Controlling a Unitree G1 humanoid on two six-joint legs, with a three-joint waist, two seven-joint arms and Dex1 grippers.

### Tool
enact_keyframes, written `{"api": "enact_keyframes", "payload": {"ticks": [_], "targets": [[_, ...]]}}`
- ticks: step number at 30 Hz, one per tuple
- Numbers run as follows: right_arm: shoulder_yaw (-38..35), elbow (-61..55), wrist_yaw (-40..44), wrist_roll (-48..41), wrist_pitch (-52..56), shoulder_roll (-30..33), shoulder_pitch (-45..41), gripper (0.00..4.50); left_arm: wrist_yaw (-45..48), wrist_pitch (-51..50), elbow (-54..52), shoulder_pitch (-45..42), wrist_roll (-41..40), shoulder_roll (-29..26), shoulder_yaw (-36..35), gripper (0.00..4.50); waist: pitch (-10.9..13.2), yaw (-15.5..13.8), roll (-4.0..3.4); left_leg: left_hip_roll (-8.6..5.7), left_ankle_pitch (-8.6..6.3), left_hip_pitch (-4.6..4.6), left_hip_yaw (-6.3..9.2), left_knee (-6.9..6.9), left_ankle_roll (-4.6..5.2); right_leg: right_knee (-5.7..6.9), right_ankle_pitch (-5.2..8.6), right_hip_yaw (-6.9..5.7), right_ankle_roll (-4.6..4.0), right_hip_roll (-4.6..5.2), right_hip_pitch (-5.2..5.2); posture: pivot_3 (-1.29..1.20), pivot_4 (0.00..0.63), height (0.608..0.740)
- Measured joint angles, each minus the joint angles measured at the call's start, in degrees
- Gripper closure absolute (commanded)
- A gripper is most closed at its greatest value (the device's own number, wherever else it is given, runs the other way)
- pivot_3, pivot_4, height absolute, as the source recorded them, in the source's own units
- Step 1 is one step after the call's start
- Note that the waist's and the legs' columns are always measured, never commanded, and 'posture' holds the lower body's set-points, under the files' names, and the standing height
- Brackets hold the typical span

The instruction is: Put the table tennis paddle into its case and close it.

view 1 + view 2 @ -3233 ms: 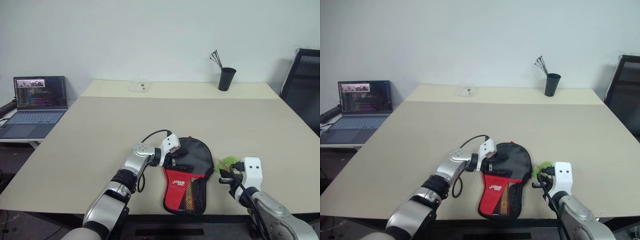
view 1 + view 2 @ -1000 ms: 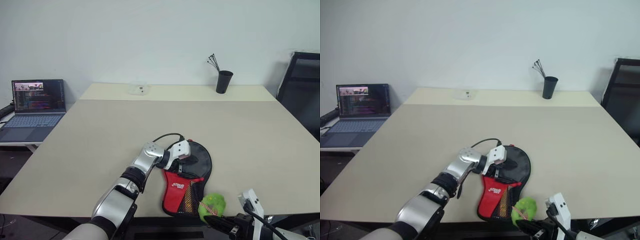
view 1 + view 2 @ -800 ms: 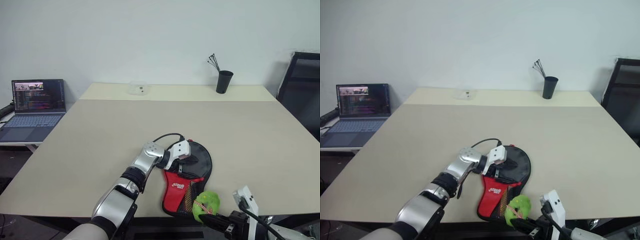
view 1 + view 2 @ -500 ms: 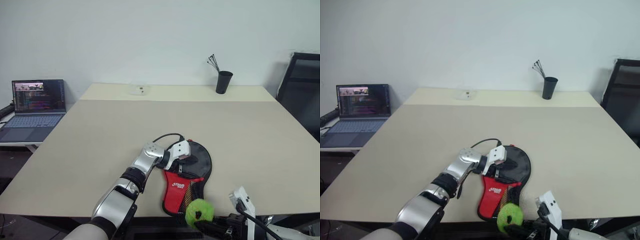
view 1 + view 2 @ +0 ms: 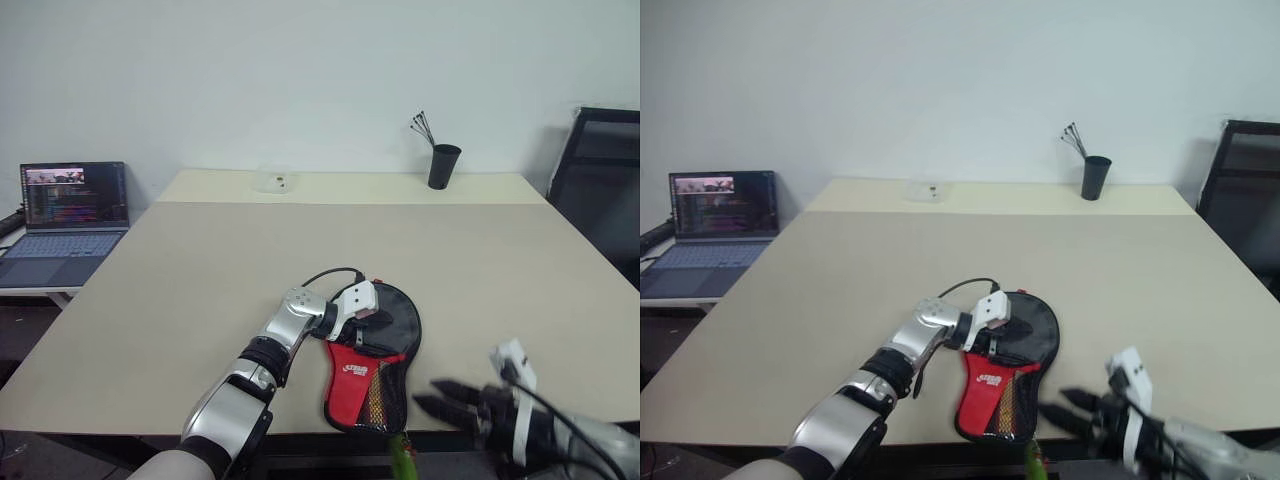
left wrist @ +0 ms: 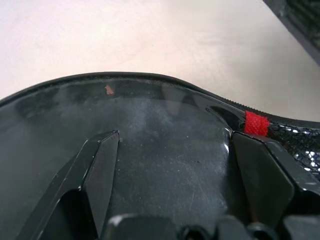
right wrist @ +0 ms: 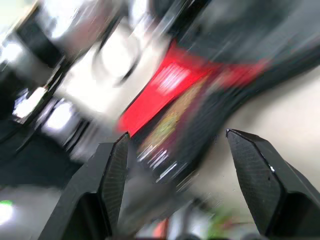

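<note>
Black-and-red case lying flat on the beige table near the front edge, round black end pointing away, red mesh part toward the edge. Yellowish stripes visible through the mesh, probably the handle of the table tennis paddle, blade itself hidden under the fabric, so hard to say more about it.

Left gripper parked on the round black top of the case, fingers spread wide and lying against the shiny black surface in the left wrist view, not clamped on anything. Small red tab at the case's seam right next to one finger.

Right gripper hovering just past the table's front edge, to the right of the case's red end, fingers spread apart with nothing between them. Blurry red part of the case in the right wrist view.

A bit of something green below the table edge, under the case.

Farther back: black cup with sticks, small clear box, open laptop off to the left, black chair on the right.
</note>
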State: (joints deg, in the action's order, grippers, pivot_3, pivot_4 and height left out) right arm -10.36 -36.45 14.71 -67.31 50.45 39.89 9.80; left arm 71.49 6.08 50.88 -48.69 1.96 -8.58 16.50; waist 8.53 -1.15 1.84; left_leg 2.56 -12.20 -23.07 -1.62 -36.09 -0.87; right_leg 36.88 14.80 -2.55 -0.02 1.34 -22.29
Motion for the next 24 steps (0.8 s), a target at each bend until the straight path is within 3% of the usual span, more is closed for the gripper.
{"api": "enact_keyframes", "payload": {"ticks": [6, 11, 18, 24], "targets": [[2.9, 11.08, 0.8, 9.76, -3.26, -4.25, -11.09, 1.16, 1.59, -7.68, -8.62, 3.84, -4.32, -3.93, -2.7, 0.59, 0.36, 0.74, 0.0, 0.03, -0.09, -0.07, -0.09, 0.13, 0.03, 0.05, -0.05, 0.12, 0.08, -0.23, -0.17, 0.0, 0.15, 0.74], [6.78, 18.97, 2.67, 16.91, -5.15, -8.97, -17.01, 1.16, 2.22, -16.71, -21.06, 10.36, -8.84, -11.14, -6.2, 0.59, 0.51, 1.34, -0.2, 0.13, -0.1, -0.73, -0.16, 0.07, 0.06, 0.39, -0.04, 0.25, 0.04, -0.57, -1.05, 0.0, 0.15, 0.74], [10.15, 28.33, 5.2, 24.85, -7.97, -14.99, -23.8, 1.16, 2.53, -27.8, -37.91, 21.6, -16.47, -23.12, -13.28, 0.59, 0.75, 1.36, -0.41, 0.2, -0.1, -0.72, -0.18, 0.04, 0.05, 0.55, -0.04, 0.3, 0.03, -0.56, -1.15, 0.0, 0.15, 0.74], [11.82, 34.74, 7.55, 30.32, -9.81, -17.82, -28.45, 1.16, -1.35, -31.05, -42.84, 25.73, -19.23, -25.55, -17.2, 0.59, 0.82, 1.13, -0.44, 0.15, -0.09, -0.71, -0.34, -0.09, 0.05, 0.7, -0.05, 0.45, 0.05, -0.17, -1.16, 0.0, 0.15, 0.74]]}}
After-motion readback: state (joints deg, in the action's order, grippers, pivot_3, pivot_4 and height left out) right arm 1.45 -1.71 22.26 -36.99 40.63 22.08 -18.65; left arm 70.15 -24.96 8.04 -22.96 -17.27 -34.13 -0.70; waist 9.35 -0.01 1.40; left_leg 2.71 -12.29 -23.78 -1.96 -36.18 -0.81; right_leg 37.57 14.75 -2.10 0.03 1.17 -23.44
